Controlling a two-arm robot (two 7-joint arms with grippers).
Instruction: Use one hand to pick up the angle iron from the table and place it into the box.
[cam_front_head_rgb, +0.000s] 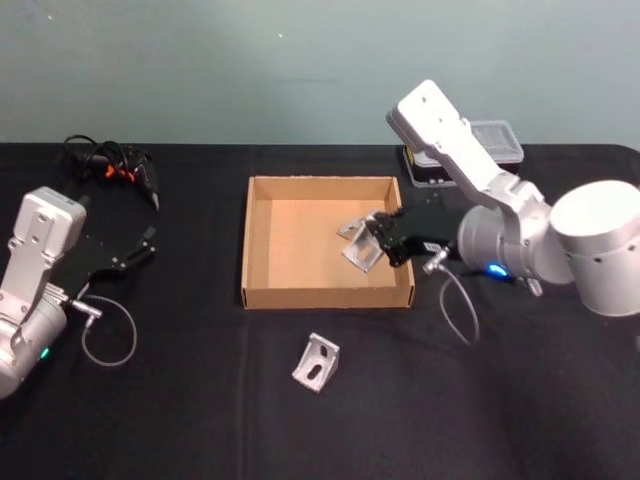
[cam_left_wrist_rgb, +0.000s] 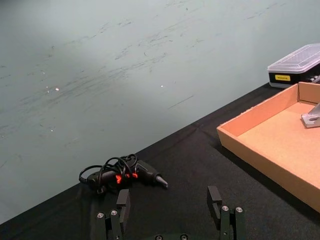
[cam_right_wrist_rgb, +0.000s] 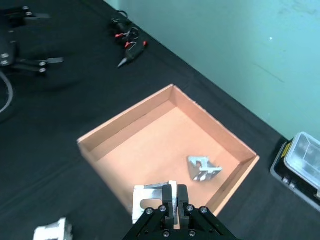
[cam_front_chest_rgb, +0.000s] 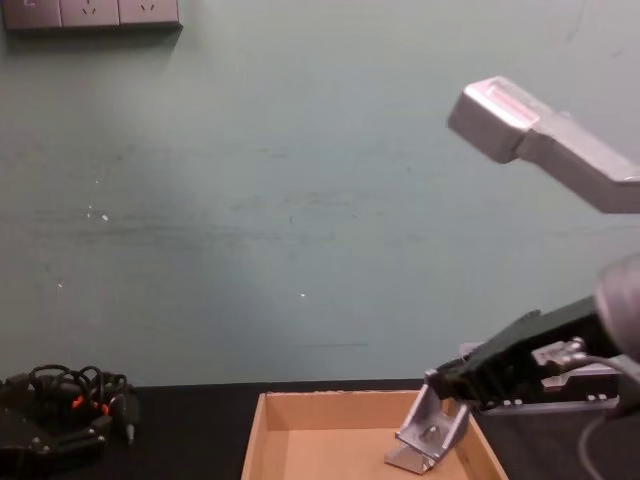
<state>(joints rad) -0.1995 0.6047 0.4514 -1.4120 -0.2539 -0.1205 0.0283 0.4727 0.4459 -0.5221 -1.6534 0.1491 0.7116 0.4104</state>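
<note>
The right hand (cam_front_head_rgb: 383, 238) is shut tight on an angle iron (cam_front_head_rgb: 362, 252), hanging just above the box (cam_front_head_rgb: 300, 180) floor at its 3 o'clock side. Straight down looks bare. The left hand (cam_front_head_rgb: 145, 247) sits open at 9 o'clock, well apart.
</note>
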